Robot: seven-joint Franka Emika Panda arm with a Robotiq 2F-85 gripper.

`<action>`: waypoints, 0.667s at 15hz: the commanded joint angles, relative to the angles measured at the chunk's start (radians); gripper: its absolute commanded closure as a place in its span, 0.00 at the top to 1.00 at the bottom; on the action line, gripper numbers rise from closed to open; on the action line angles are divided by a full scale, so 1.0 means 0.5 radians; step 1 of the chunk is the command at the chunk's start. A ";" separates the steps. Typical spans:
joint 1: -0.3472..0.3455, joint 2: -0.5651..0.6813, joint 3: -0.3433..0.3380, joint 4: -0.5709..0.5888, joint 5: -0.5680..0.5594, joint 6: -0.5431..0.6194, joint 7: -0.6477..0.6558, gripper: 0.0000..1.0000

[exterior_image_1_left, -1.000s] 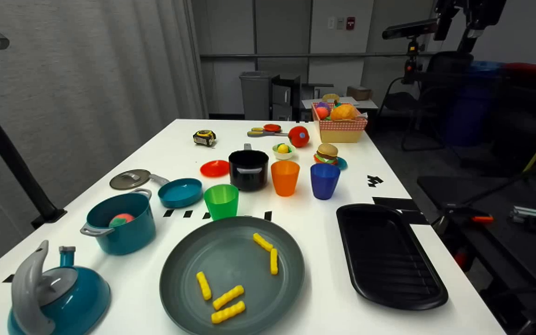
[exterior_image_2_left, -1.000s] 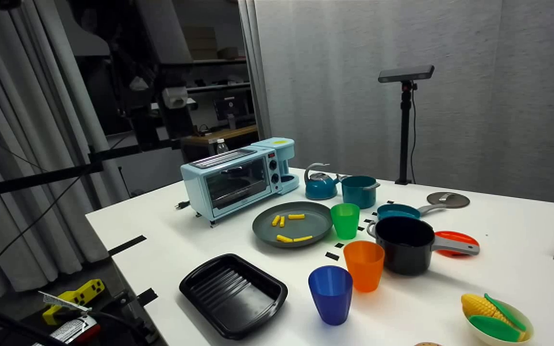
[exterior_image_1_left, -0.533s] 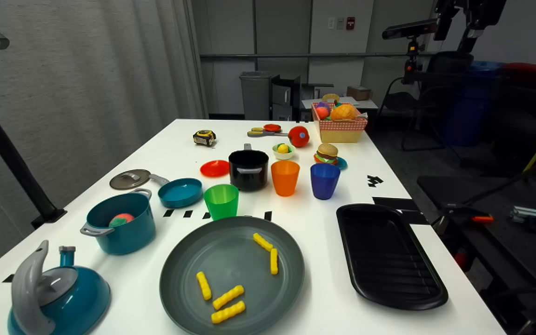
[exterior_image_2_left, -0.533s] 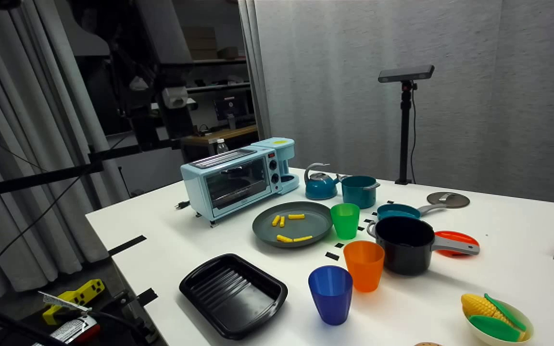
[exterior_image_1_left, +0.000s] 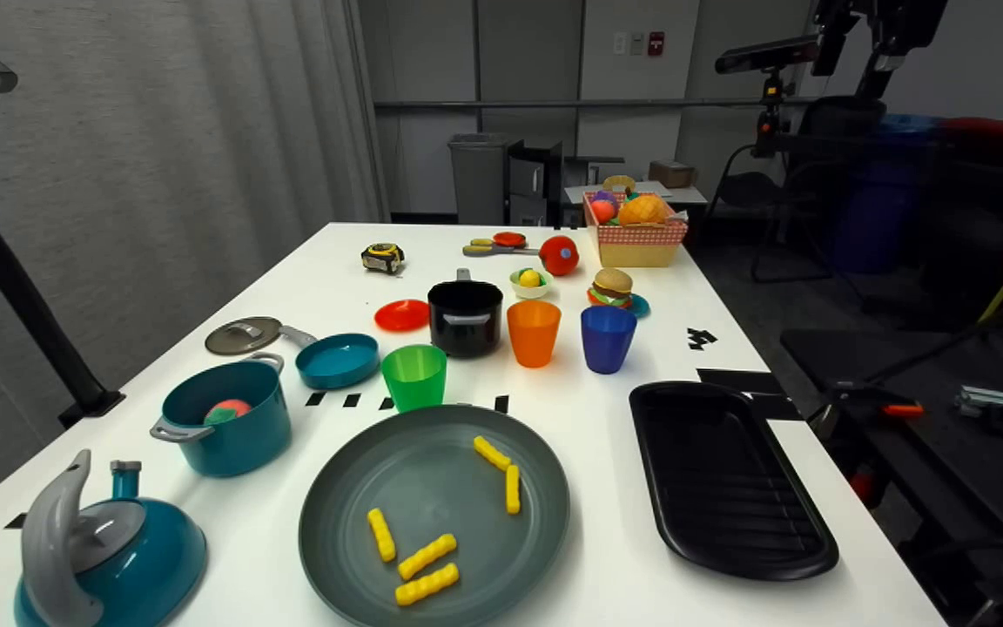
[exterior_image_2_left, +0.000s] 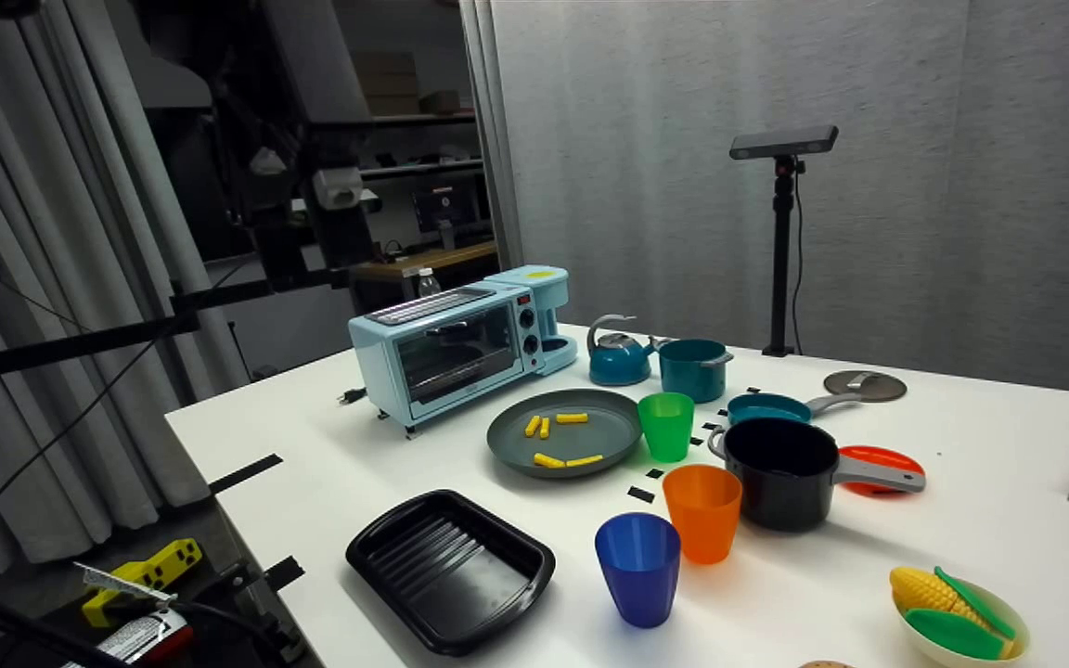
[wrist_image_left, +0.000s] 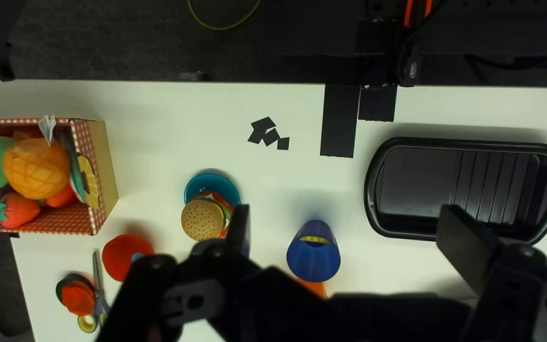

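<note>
In the wrist view my gripper (wrist_image_left: 344, 213) hangs high over the table, its fingers wide apart with nothing held. Below the gap stands a blue cup (wrist_image_left: 314, 261) with something yellow showing inside. An orange cup (wrist_image_left: 312, 287) is partly hidden behind the gripper body. A black ribbed tray (wrist_image_left: 416, 183) lies under the right finger. By the left finger a toy burger (wrist_image_left: 202, 220) rests against a teal dish (wrist_image_left: 214, 183). Dark arm parts (exterior_image_1_left: 915, 26) show at the top right of an exterior view. Several yellow sticks (exterior_image_1_left: 427, 556) lie on a large grey pan (exterior_image_1_left: 440, 488).
A green cup (exterior_image_1_left: 414, 379), black pot (exterior_image_1_left: 465, 335), teal pot (exterior_image_1_left: 249, 444) and kettle (exterior_image_1_left: 144, 549) stand around the pan. A blue toaster oven (exterior_image_2_left: 451, 348) sits at the back in an exterior view. A toy-filled basket (wrist_image_left: 105, 166) stands at the table's end.
</note>
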 commanded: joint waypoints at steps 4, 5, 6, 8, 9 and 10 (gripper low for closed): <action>0.024 -0.003 -0.017 0.005 -0.013 -0.011 0.013 1.00; 0.024 -0.003 -0.017 0.005 -0.013 -0.011 0.013 1.00; 0.024 -0.003 -0.017 0.005 -0.013 -0.011 0.013 1.00; 0.024 -0.003 -0.017 0.005 -0.013 -0.011 0.013 1.00; 0.047 0.029 -0.011 0.016 0.002 0.006 0.013 1.00; 0.069 0.050 -0.011 0.021 0.018 0.029 0.012 1.00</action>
